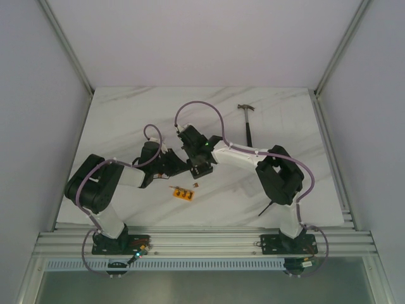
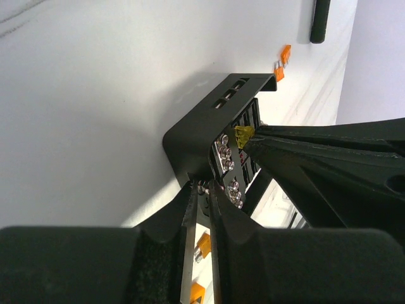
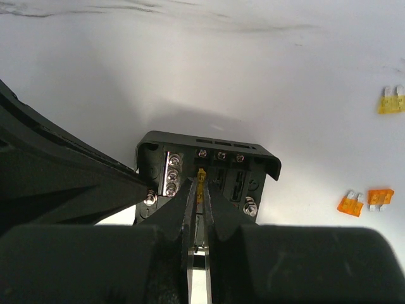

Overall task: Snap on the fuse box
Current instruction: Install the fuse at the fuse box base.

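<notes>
Fuse box (image 3: 209, 140) sits on the table (image 1: 126, 114), near-left of the hammer (image 1: 249, 123) and well apart from every table edge, with open marble between it and the hammer. From above, both claws cover it only partly. It is black, with a slotted rim and silver screws inside. The left gripper (image 2: 204, 187) is clenched on its wall. The right gripper (image 3: 201, 190) pinches a yellow fuse (image 3: 201, 174) at a slot, perhaps partly seated. An orange strip (image 1: 184, 193) lies farther from the hammer.
</notes>
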